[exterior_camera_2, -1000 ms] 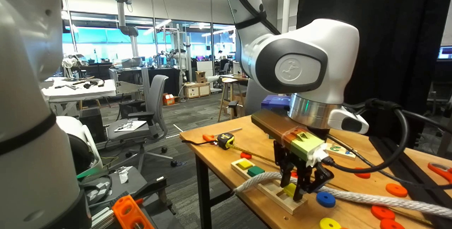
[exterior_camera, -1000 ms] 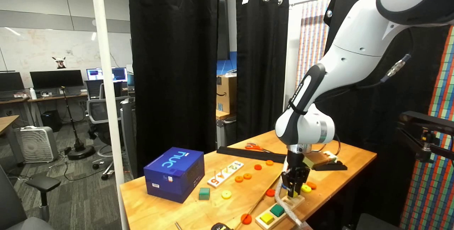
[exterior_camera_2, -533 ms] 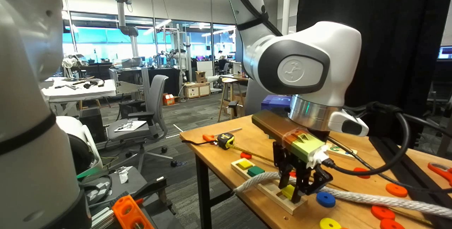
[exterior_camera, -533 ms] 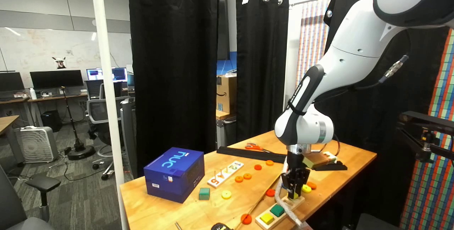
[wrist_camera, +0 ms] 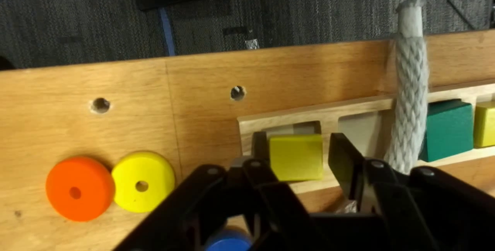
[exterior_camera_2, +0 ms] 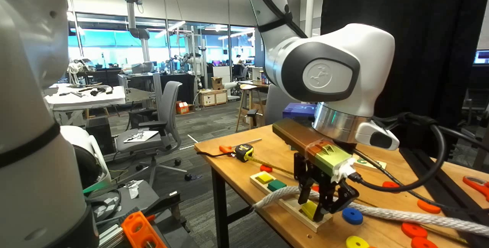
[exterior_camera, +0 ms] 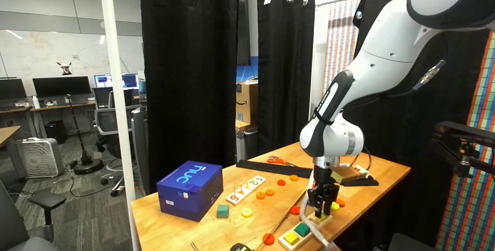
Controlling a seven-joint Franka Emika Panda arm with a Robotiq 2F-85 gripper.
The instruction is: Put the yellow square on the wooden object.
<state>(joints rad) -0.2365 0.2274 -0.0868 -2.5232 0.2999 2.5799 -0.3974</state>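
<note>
I've only got a thin gap between the yellow square (wrist_camera: 296,158) and the right-side finger (wrist_camera: 343,156) of my gripper (wrist_camera: 300,146) — past that the rope (wrist_camera: 412,77) crossing the wooden tray (wrist_camera: 328,111) is in the way, though in the wrist view bare tabletop (wrist_camera: 205,100) runs left to the yellow disc (wrist_camera: 143,170).

In the wrist view, you have the square block (wrist_camera: 296,158) between the fingers (wrist_camera: 344,162) of the gripper (wrist_camera: 300,146), at the left-end compartment (wrist_camera: 296,129) of the wooden tray (wrist_camera: 328,116); how deep it sits, you cannot tell. To the right, the rope (wrist_camera: 412,77) crosses over the tray. Beyond it, the second block (wrist_camera: 448,131), then the third block (wrist_camera: 485,125), occupy compartments. Left of the tray, the inner disc (wrist_camera: 147,171) and the outer disc (wrist_camera: 83,183) lie side by side. In an exterior view, the box (exterior_camera: 189,191) stands on the table (exterior_camera: 216,235); to its right lie the loose block (exterior_camera: 222,211) and the number board (exterior_camera: 247,191).
</note>
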